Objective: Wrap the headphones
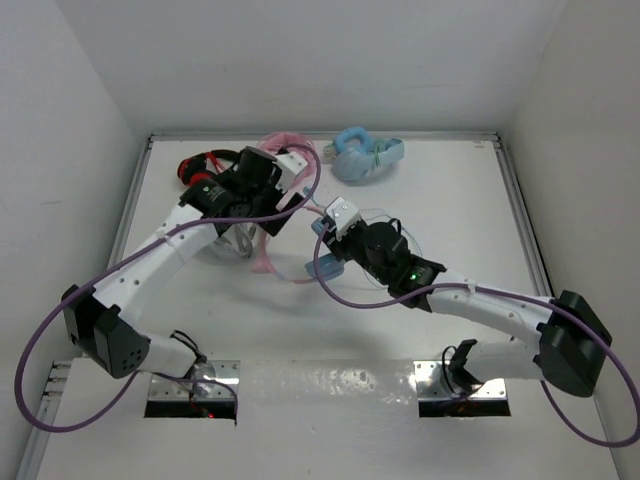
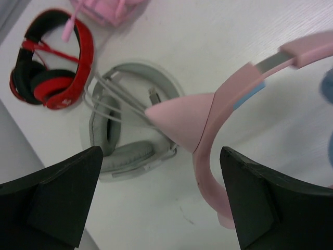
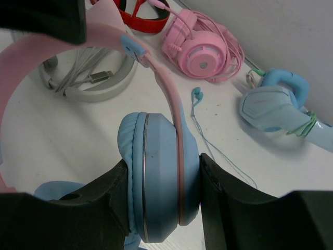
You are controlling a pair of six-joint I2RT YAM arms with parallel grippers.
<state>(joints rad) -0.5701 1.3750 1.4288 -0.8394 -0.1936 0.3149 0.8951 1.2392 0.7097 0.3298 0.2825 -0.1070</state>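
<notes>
The headphones (image 3: 161, 177) have light blue earcups and a pink headband (image 2: 208, 130) with a small pointed ear. My right gripper (image 3: 164, 166) is shut on one earcup, a finger pressed on each flat side. In the top view that earcup (image 1: 322, 268) is at the table's middle. The thin teal cable (image 3: 218, 151) trails loose over the table to its plug (image 3: 196, 94). My left gripper (image 2: 160, 153) is open above the headband, which runs close to the right finger (image 2: 265, 203) without touching. From above, the left gripper (image 1: 268, 215) hovers over the headband (image 1: 262, 258).
A white-grey pair (image 2: 130, 151) lies under the left gripper. A red and black pair (image 1: 200, 165), an all-pink pair (image 3: 200, 52) and a light blue pair (image 1: 365, 158) sit along the back wall. Raised walls close the left, right and back sides.
</notes>
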